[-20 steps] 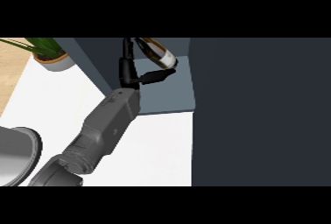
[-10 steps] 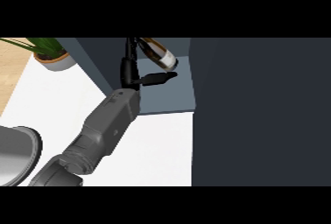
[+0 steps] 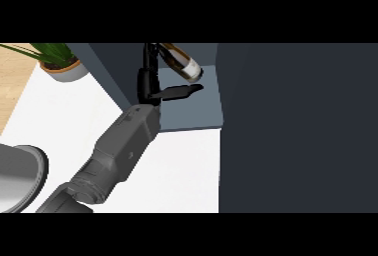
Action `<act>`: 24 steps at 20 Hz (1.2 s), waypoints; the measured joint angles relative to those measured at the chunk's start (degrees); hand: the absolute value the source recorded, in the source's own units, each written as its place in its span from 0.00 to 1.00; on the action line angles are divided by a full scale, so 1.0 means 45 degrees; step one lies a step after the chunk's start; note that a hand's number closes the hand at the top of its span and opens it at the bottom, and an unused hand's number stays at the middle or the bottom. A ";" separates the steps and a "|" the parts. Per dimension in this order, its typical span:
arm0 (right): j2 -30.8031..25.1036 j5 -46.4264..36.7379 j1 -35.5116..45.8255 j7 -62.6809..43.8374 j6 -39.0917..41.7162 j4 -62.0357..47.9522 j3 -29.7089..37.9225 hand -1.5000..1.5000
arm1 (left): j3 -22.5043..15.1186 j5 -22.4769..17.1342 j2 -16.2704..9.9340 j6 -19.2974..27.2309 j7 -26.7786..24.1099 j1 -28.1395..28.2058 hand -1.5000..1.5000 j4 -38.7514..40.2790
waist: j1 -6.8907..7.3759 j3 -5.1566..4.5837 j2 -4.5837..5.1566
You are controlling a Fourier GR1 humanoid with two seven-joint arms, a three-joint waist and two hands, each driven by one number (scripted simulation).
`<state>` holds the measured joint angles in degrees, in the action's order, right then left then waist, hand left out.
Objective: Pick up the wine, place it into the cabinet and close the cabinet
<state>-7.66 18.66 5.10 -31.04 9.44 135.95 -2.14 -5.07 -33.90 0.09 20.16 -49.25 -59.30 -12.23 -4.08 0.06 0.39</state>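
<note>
Left hand point(image 3: 156, 85) inside cabinet point(image 3: 193, 107), fingers straight up beside wine point(image 3: 183, 62), thumb out sideways, not curled round bottle. Wine tilted in cabinet's back. Potted plant point(image 3: 55, 62) on counter point(image 3: 66, 120) at left; grey bowl point(image 3: 18, 175) lower left.

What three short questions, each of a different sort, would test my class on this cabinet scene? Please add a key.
1. True or false: the wine bottle is lying flat on the white counter.
2. Which robot hand is at the bottle inside the cabinet? A) left robot hand B) right robot hand C) both
3. Fill in: the potted plant stands at the view's upper ____ corner.

Key
1. False: the bottle is tilted inside the open cabinet, above the counter.
2. A: only one forearm shows, reaching in from the lower left; its fingers do not clasp the bottle.
3. Left.
</note>
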 measured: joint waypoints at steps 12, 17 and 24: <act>-0.0027 -0.0155 0.0087 -0.0299 -0.0403 0.0127 -0.0052 0.00 | -0.3963 -0.3065 -0.0022 0.1639 0.0184 0.3198 0.00 -0.3953 | 0.0302 -0.0020 -0.0094; -0.0142 -0.0222 0.0200 -0.0362 -0.0606 0.0179 0.0165 0.00 | -0.5794 -0.3505 -0.0028 0.3123 0.0474 0.4524 0.00 -0.6404 | 0.0591 -0.0016 -0.0130; -0.0269 -0.0250 -0.0175 -0.0073 -0.0366 0.0176 0.0534 0.00 | -0.7927 -0.3135 -0.0063 0.5458 0.0721 0.6577 0.00 -1.0029 | 0.0819 -0.0010 -0.0150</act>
<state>-8.87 17.54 4.31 -31.37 7.79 136.74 0.26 -40.74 -48.00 -0.20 44.72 -46.01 -29.71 -57.37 -0.40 0.02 -0.29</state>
